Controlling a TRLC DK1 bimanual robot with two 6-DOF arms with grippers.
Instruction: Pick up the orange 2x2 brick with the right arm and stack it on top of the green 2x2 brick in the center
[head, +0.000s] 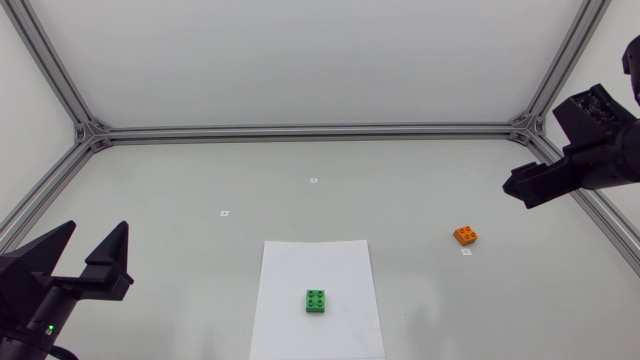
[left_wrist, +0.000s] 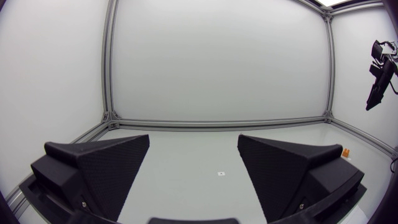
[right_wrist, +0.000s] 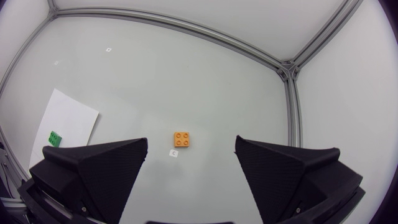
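The orange 2x2 brick (head: 465, 236) lies on the table right of centre, studs up, beside a small white tag. In the right wrist view the orange brick (right_wrist: 181, 139) sits ahead of my right gripper (right_wrist: 191, 146), whose fingers stand open well above it. The green 2x2 brick (head: 317, 301) rests on a white paper sheet (head: 315, 262) at the table's centre front; it shows small as the green brick (right_wrist: 55, 137) beside the left finger. My right arm's gripper (head: 522, 187) hangs over the table's right edge. My left gripper (head: 92, 244) is open at the front left.
Aluminium frame rails (head: 300, 131) border the table at the back and sides. Small white tags (head: 313, 181) dot the surface. The orange brick (left_wrist: 345, 152) peeks past my left gripper's right finger.
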